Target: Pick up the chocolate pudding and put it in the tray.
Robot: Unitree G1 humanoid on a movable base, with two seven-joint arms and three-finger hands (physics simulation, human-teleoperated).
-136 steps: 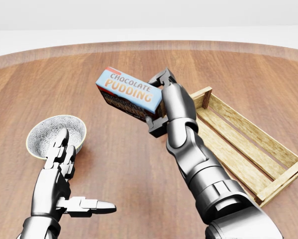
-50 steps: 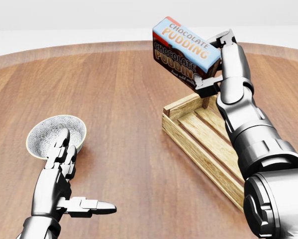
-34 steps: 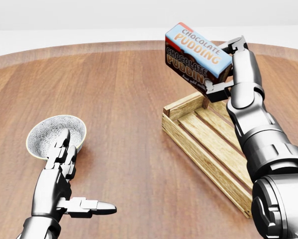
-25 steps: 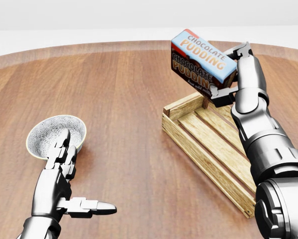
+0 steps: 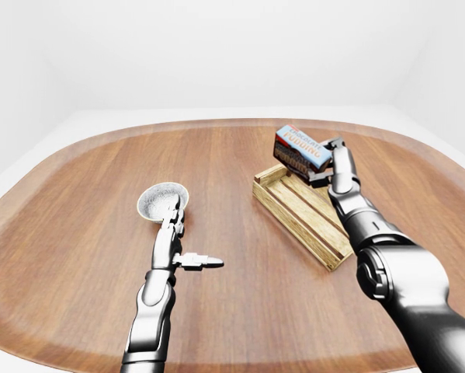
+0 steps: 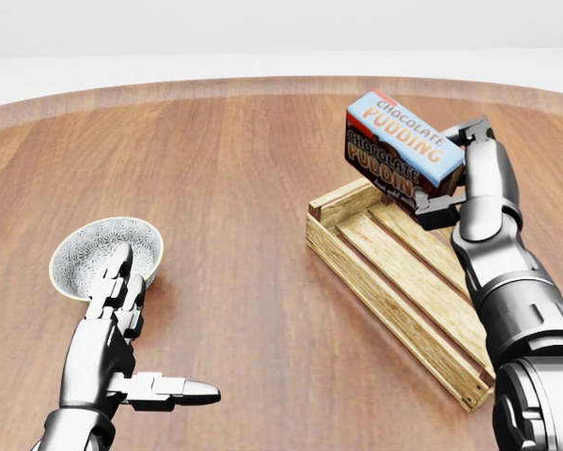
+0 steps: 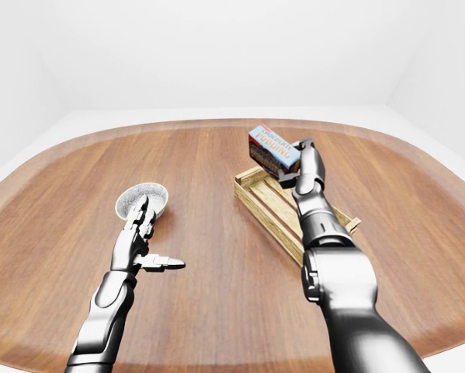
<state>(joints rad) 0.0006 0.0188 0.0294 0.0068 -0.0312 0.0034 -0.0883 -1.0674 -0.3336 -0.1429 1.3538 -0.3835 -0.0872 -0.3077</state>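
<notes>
The chocolate pudding box [image 6: 401,147], blue on top with dark sides, hangs tilted in the air over the far end of the wooden slatted tray [image 6: 356,261] in the head view. My right hand [image 6: 447,171] is shut on the box's right end, one finger over its top and one under it. The box touches nothing else. The tray lies on the round wooden table, running from centre toward the lower right. My left hand [image 6: 135,338] is open at the lower left, fingers spread, holding nothing.
A patterned white bowl [image 6: 91,255] stands on the table at the left, just beyond my left hand's fingertips. The wooden table [image 5: 77,233] is round-edged; its rim is cut off at the left and right in the eye views. White floor and walls lie past it.
My right hand has carried the pudding box rightward and down, from high above the tray's far corner to lower over its far end. The left hand and bowl have not moved.
</notes>
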